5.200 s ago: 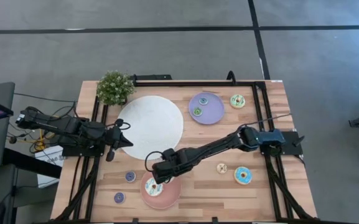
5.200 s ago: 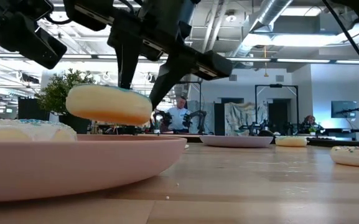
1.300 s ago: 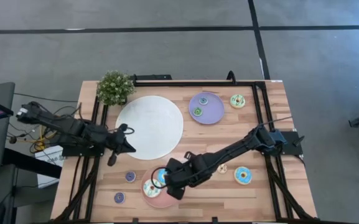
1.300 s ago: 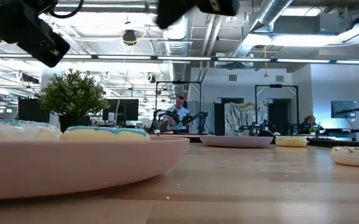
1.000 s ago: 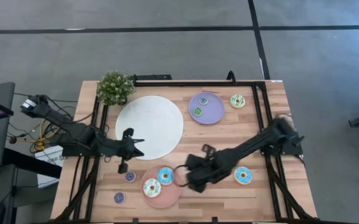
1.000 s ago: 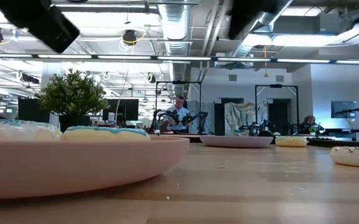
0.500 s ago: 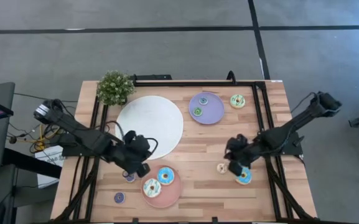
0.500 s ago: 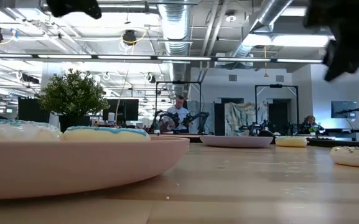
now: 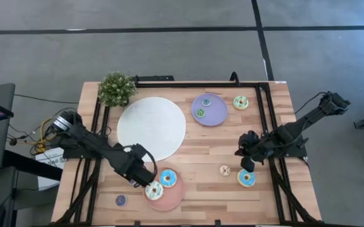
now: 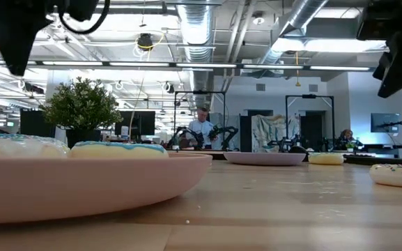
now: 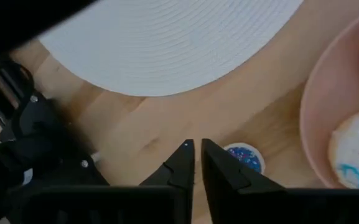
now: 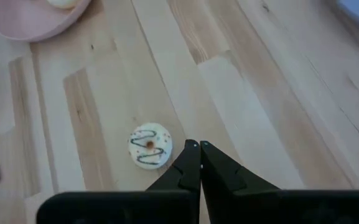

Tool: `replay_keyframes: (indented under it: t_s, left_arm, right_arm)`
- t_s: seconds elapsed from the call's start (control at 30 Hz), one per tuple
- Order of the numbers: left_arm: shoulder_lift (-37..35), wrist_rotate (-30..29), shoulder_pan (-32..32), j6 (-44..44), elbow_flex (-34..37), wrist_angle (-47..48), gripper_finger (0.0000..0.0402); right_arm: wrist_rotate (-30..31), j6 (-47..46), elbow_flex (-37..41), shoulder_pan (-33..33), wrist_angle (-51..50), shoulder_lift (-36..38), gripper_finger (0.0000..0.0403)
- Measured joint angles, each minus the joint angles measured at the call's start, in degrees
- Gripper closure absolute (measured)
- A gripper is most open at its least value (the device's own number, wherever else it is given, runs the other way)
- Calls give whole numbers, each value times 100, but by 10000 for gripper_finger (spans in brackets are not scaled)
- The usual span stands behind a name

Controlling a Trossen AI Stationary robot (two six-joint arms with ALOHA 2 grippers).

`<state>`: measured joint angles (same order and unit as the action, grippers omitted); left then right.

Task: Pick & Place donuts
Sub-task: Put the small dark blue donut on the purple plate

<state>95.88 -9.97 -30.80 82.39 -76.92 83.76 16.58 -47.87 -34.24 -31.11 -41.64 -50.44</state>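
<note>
Pink is where the finished work shows: the pink plate (image 9: pixel 166 197) near the front edge of the wooden table (image 9: pixel 200 142) carries two of the larger donuts, the white donut (image 9: pixel 154 189) with blue drizzle and the light blue donut (image 9: pixel 168 178), lying side by side and touching or nearly so. The lilac plate (image 9: pixel 214 113) toward the back holds two minis, the green mini (image 9: pixel 200 113) and another small ring (image 9: pixel 205 101) whose colour is hard to tell. The big white plate (image 9: pixel 151 128) carries nothing that shows.

Left loose on the boards, by this count, are the pale green donut (image 9: pixel 241 101) just beside the lilac plate, the sprinkled donut (image 9: pixel 246 178) and the beige mini (image 9: pixel 224 170) on the right side, and two small blue or purple ones at the left front: the blue mini (image 11: pixel 244 157) and the purple mini (image 9: pixel 120 200). So roughly half appears sorted.

The left gripper (image 11: pixel 196 154) hovers right at the blue mini, between the white and pink plates, its tips almost together and holding nothing. The right gripper (image 12: pixel 198 152) hangs over the boards near the beige mini, its tips pressed together and empty. Both look poised for the next pick.
</note>
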Motion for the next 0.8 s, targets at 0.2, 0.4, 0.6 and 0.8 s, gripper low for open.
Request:
replay_keyframes:
  t_s: [0.2, 0.4, 0.6, 0.8]
  left_arm:
    - [306, 11, -52, 277, 60, -130, 311]
    - [316, -19, -195, 595, 61, -292, 240]
    - [316, 95, -398, 824, 61, -596, 179]
    - [314, 70, -512, 993, 102, -823, 145]
  right_arm:
    - [3, 38, 0, 0, -27, -54, 402]
    - [2, 185, 0, 5, -25, -56, 402]
    - [2, 183, 0, 9, 10, -56, 402]
    - [4, 182, 0, 9, 60, -56, 402]
